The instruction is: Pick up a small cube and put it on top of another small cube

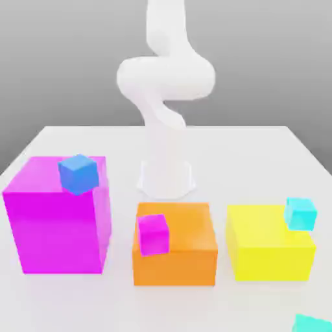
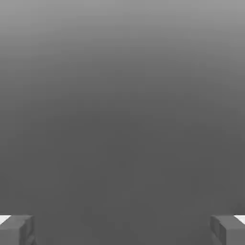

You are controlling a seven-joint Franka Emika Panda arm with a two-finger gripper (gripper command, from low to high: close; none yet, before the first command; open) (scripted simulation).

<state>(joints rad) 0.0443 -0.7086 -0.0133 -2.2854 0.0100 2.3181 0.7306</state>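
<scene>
Claw open, jaws wide apart at the lower corners of the hand view, nothing between them. Arm is up at top centre of the exterior view.

Pick target: teal cube, bottom right corner of the exterior view, cut off by the frame edge, so its full pose can't be read. It looks turned at an angle. Stack target: small pink cube, left of bottom centre, seen against the top and front edge of the orange block. Can't tell how much of its base is supported.

Step in hand, as judged: approach, pre-grasp. Neither pick nor place done.

Next move: bring the claw across and down over the teal cube, match jaw angle to its sides, then close and lift. Lift needs to clear the yellow block and the light blue cube at its right side, both near the likely route.

Risks: wrong cube grabbed, since teal and light blue are close in colour. Skewed grip if the angle is off. Pink cube sits near the block's edge by the look of it, so the set-down should be centred and gentle or it may tip.
</scene>
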